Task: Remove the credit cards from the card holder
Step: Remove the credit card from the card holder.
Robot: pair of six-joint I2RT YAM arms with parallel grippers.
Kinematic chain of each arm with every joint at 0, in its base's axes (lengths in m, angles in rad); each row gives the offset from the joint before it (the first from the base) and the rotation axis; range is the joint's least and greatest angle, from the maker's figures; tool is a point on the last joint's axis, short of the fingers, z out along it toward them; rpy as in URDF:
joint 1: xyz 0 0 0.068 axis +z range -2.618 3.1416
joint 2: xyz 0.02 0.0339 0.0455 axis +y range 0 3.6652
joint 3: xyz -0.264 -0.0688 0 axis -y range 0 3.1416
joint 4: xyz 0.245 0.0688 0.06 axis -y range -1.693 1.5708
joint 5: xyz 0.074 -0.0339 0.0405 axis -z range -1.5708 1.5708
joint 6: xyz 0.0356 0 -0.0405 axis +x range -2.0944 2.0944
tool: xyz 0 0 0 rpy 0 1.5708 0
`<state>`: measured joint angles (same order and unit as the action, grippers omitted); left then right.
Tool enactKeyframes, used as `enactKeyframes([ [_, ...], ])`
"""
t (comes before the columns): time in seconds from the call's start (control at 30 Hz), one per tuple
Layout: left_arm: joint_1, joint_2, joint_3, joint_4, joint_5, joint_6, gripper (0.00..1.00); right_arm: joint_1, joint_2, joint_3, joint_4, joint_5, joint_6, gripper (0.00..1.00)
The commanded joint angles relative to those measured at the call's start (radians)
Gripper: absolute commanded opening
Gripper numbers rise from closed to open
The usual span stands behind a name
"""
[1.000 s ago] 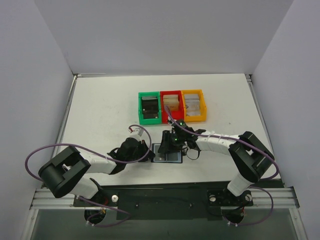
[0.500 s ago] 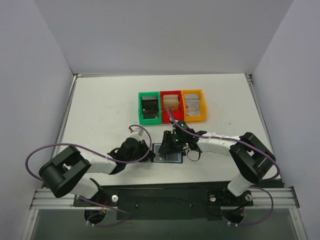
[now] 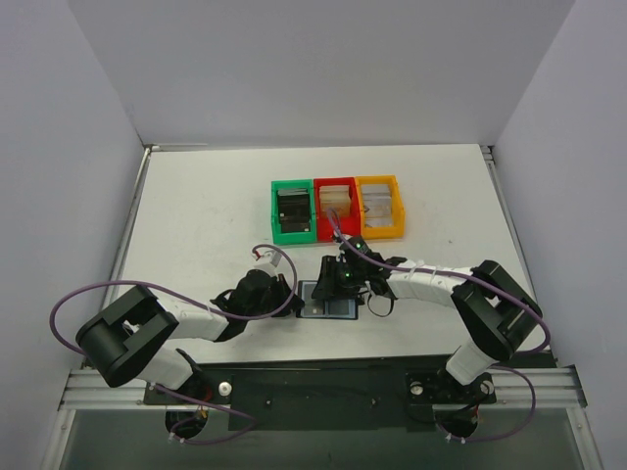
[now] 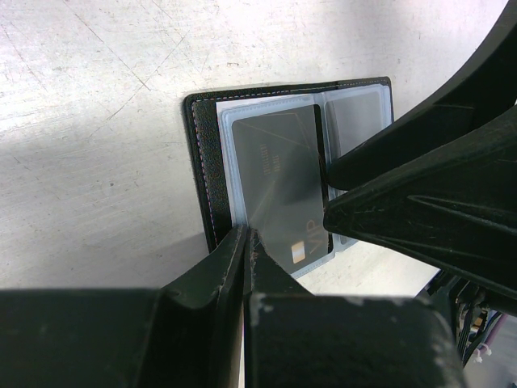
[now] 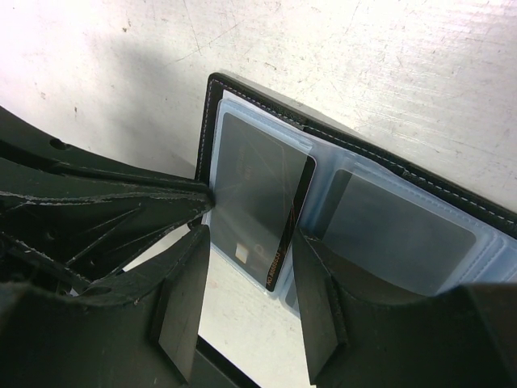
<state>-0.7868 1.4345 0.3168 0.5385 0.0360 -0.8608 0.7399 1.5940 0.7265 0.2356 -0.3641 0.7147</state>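
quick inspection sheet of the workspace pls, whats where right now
surface: white table, scuffed
job's things: card holder lying open on it; credit cards, one in each pocket
clutter: green bin, red bin, yellow bin at the back, stacks inside
tools: left tool shut, tips on the holder's edge; right tool jaws apart at one card's edge
cables: purple cables looping at both sides, none across the holder
surroundings: white walls on three sides
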Motion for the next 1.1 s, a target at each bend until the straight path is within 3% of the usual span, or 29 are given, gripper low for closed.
enactKeyframes([
  [0.0, -0.005, 0.01, 0.001, -0.008, -0.022, 0.002, 0.09, -0.004, -0.026, -0.019, 0.037, -0.015, 0.011, 0.41],
  [0.6, -0.019, 0.038, 0.013, 0.014, -0.019, -0.001, 0.09, -0.024, -0.043, -0.084, 0.22, -0.113, 0.092, 0.41],
  [1.07, -0.019, 0.052, 0.013, 0.02, -0.019, 0.003, 0.08, -0.039, -0.026, -0.088, 0.185, -0.11, 0.088, 0.43],
])
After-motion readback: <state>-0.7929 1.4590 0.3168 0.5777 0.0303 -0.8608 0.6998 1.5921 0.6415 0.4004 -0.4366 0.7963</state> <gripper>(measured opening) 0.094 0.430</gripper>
